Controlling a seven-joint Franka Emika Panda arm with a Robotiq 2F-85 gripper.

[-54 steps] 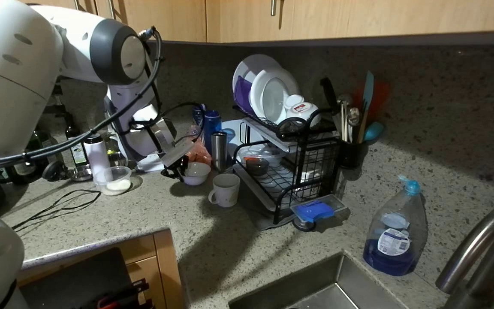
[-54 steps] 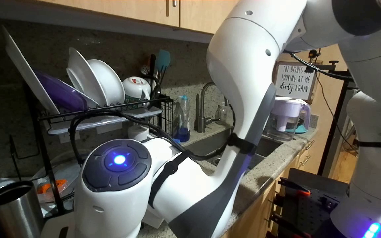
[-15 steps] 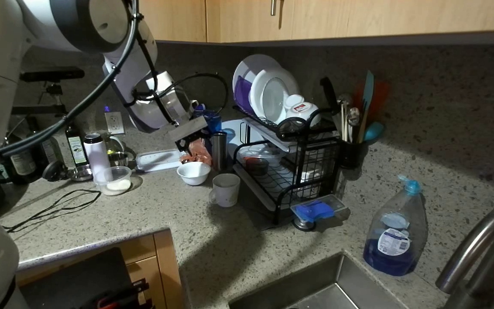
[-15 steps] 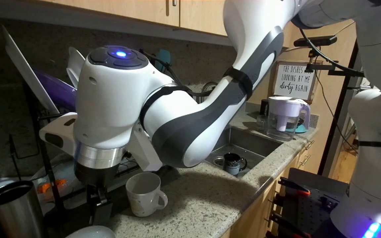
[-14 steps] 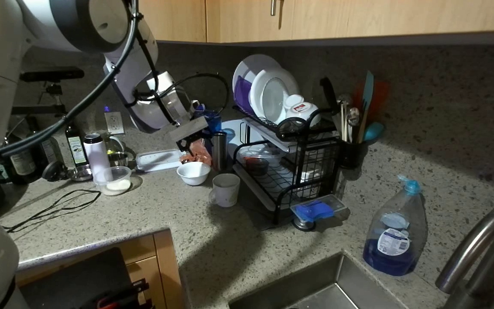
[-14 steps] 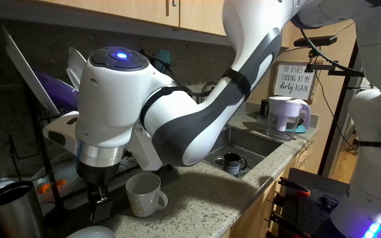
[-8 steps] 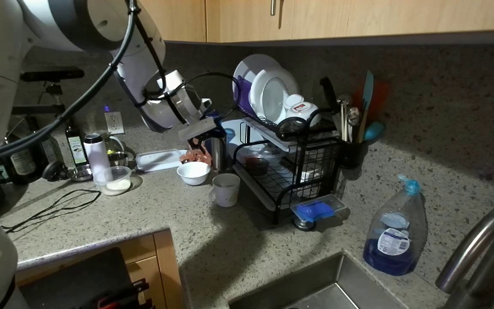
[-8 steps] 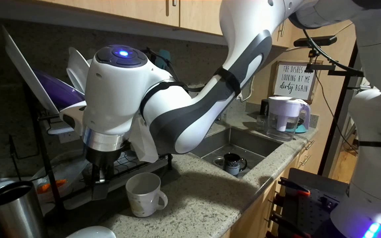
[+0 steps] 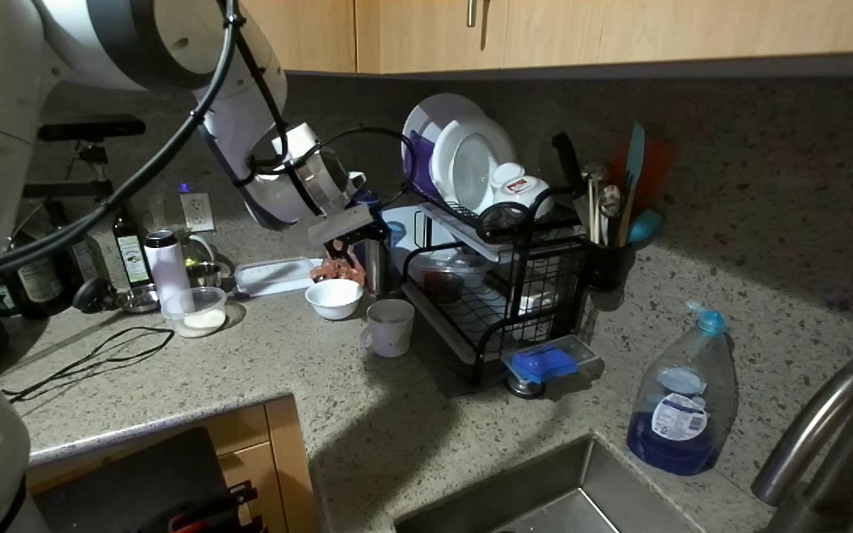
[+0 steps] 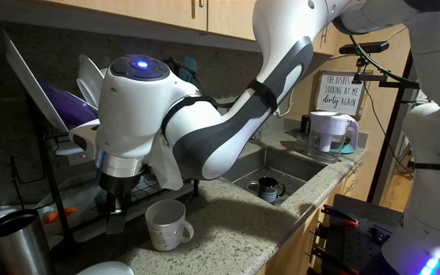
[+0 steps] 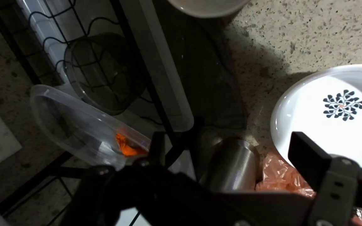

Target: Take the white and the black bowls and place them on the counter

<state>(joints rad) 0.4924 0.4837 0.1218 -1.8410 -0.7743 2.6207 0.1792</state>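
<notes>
We see the hand (image 11: 229, 144) hanging above the bench (image 9: 241, 374), its fingers (image 11: 306, 153) spread wide; in the wrist view a steel tumbler (image 11: 236, 168) shows through the gap between them. The white bowl (image 9: 334, 300) stands upright on the bench, lower than the hand and apart from it, though in the wrist view one finger covers part of it. Inside we can make out a dark leafy motif with a small orange centre.

Just beside the bowl we find a crumpled orange plastic bag (image 9: 338, 272), and near it an upright mug (image 10: 164, 225), its handle showing in both exterior views.

The dark bowl (image 9: 443, 287) sits on the lower tier of the dish rack (image 9: 437, 324), next to a clear plastic container (image 11: 97, 115) with something orange in it; whether the bowl is truly black or smoky glass, we cannot tell. On the upper tier a purple dish (image 10: 67, 104) leans beside a white plate (image 10: 34, 84).

A blue sponge (image 9: 543, 364) lies in a clear holder near the rack's foot, and a bottle of blue liquid (image 9: 682, 418) stands by the sink (image 10: 292, 165). In an exterior view we see a black mug (image 10: 269, 189) in the sink.
</notes>
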